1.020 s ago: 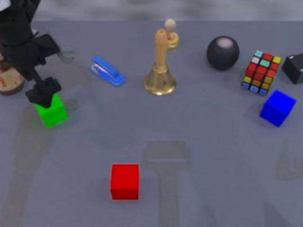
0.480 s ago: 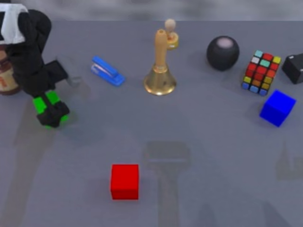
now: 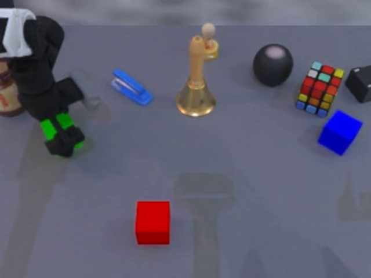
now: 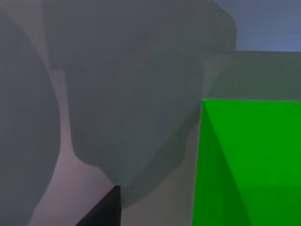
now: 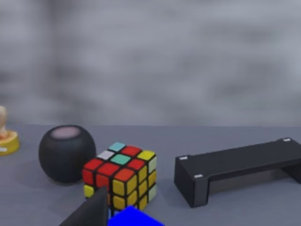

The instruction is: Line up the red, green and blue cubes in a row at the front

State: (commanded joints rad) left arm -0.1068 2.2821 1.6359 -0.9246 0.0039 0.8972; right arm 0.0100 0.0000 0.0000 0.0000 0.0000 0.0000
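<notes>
The green cube (image 3: 65,120) sits at the table's left, mostly covered by my left gripper (image 3: 62,138), which is lowered over it and open. In the left wrist view the green cube (image 4: 249,165) fills one side, and a clear gap separates it from the one dark finger (image 4: 106,209) that shows. The red cube (image 3: 153,222) rests alone near the front, left of centre. The blue cube (image 3: 339,132) lies at the far right. My right arm is outside the top view; its wrist view shows one finger (image 5: 91,212) beside the blue cube (image 5: 134,219), open.
Along the back stand a blue stapler (image 3: 132,87), a brass bell (image 3: 196,87), a small wooden figure (image 3: 208,40), a black sphere (image 3: 272,65), a multicoloured puzzle cube (image 3: 319,88) and a black stand (image 3: 359,83). A brown jar (image 3: 7,98) is at the left edge.
My left gripper came down over the green cube, from just behind it to straddling it. In the last half second it barely moved. The red and blue cubes stayed put.
</notes>
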